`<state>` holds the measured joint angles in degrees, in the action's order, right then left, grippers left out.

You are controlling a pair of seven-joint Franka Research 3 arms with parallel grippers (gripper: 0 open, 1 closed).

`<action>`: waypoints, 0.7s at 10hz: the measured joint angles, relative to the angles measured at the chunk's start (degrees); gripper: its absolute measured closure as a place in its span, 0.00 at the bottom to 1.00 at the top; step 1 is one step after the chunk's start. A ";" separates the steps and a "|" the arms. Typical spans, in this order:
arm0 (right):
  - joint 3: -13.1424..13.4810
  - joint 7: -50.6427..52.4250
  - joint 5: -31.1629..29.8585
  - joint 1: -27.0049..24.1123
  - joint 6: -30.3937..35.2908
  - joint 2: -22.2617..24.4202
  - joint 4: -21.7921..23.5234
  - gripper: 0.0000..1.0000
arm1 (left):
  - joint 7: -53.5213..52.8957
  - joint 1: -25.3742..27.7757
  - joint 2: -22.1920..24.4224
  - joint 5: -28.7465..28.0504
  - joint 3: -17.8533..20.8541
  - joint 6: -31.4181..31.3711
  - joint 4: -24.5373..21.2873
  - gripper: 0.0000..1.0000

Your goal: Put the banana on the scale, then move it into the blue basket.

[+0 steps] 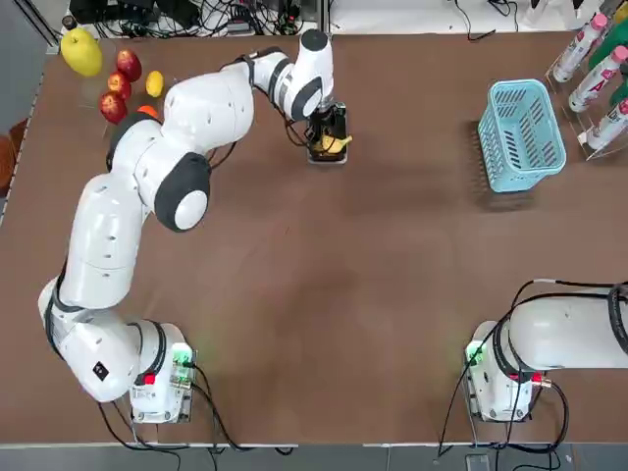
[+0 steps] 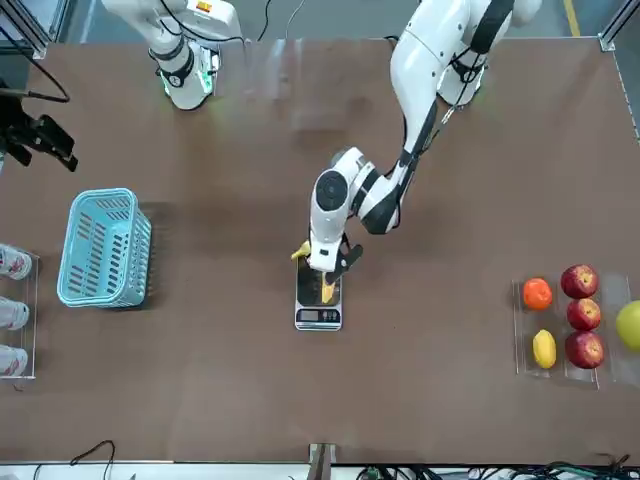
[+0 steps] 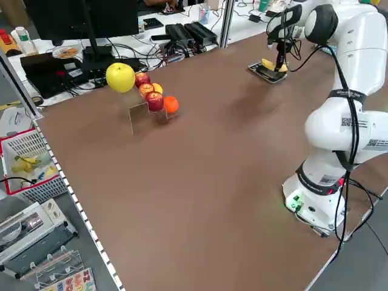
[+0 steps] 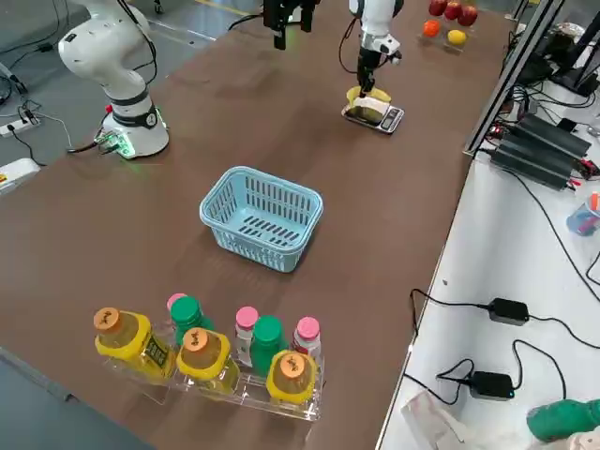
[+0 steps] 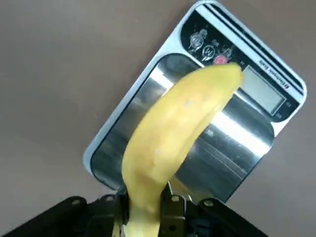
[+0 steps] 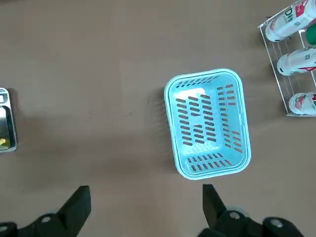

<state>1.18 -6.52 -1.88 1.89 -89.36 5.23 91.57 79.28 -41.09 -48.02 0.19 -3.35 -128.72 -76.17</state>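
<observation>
The yellow banana (image 5: 173, 143) is over the steel plate of the scale (image 5: 256, 89), pointing toward its display end. My left gripper (image 5: 145, 207) is shut on the banana's middle. In the top view this gripper (image 1: 329, 132) stands over the scale (image 1: 327, 157) at the far middle of the table. I cannot tell whether the banana (image 2: 327, 290) touches the plate. The blue basket (image 1: 520, 137) stands far right with nothing in it. My right gripper (image 6: 145, 197) hovers open near the basket (image 6: 207, 123), holding nothing.
A clear stand with apples, an orange and yellow fruits (image 1: 113, 83) sits at the far left corner. A rack of bottles (image 1: 599, 69) stands beyond the basket at the far right. Bare brown table (image 1: 324, 294) lies between the scale and both arm bases.
</observation>
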 joint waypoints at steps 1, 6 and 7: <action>0.00 0.00 0.00 0.00 0.01 0.00 0.00 0.00 | 0.00 0.06 -0.06 0.00 0.08 -0.88 0.08 0.77; 0.03 0.01 0.00 0.00 0.25 0.00 0.00 0.00 | -0.53 0.19 -1.74 0.00 0.24 -2.57 0.12 0.70; 0.07 0.02 0.00 0.00 0.31 0.00 0.00 0.00 | -0.55 0.22 -1.74 0.00 0.26 -2.58 0.24 0.59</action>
<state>1.25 -6.51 -1.88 1.89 -89.04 5.22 91.57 78.73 -40.87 -49.76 0.19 -3.09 -131.30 -75.93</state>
